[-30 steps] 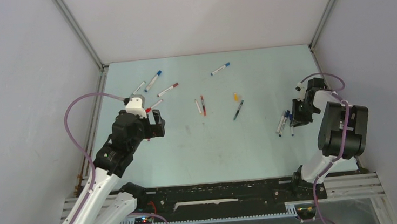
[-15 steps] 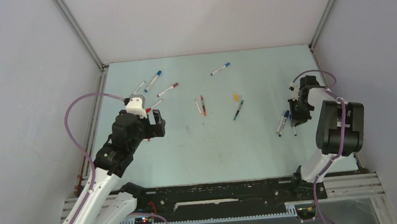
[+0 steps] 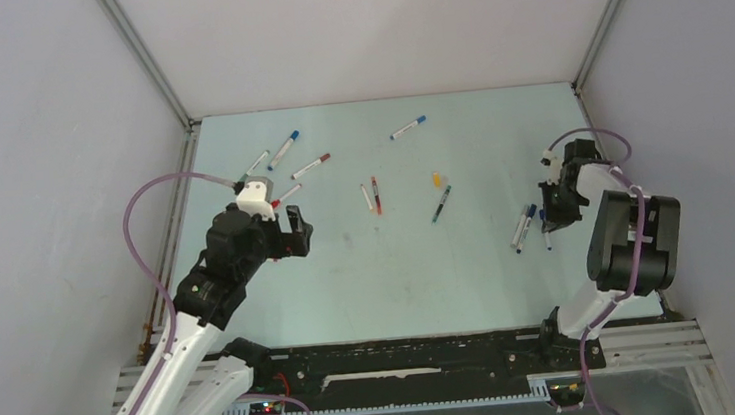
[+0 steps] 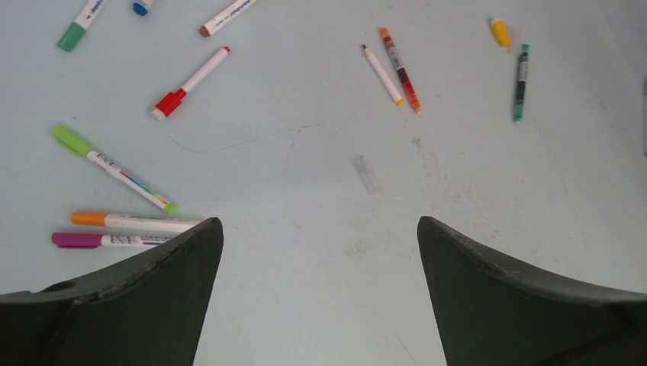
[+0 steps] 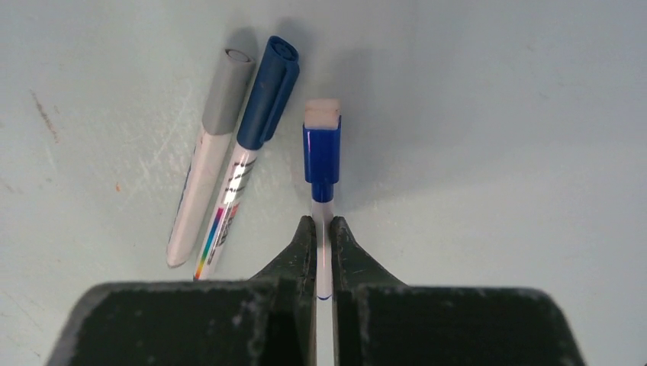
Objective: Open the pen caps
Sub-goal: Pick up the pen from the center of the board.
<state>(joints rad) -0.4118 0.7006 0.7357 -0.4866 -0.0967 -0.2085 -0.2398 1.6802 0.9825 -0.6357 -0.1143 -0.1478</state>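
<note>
My right gripper (image 5: 323, 223) is shut on the white barrel of a pen (image 5: 323, 255) whose blue cap (image 5: 322, 152) with a white end points away from the jaws, low over the table. Beside it lie a grey-capped pen (image 5: 226, 91) and a blue-capped pen (image 5: 267, 91). In the top view this gripper (image 3: 548, 218) is at the right edge. My left gripper (image 4: 320, 229) is open and empty above bare table, also in the top view (image 3: 295, 232). Near it lie pens with red (image 4: 169, 103), green (image 4: 70, 139), orange (image 4: 89, 218) and magenta (image 4: 75, 239) caps. A loose yellow cap (image 4: 500, 33) lies far off.
More pens lie mid-table: a red-orange one (image 4: 400, 70), a white one (image 4: 381, 74), a green one (image 4: 519, 80). A blue-capped pen (image 3: 407, 128) lies near the back. A small clear piece (image 4: 368, 174) lies ahead of the left gripper. Walls enclose the table on three sides.
The left gripper has shifted slightly right and forward. The right wrist has shifted a little with the blue-capped pen, whose near end has moved slightly right.
</note>
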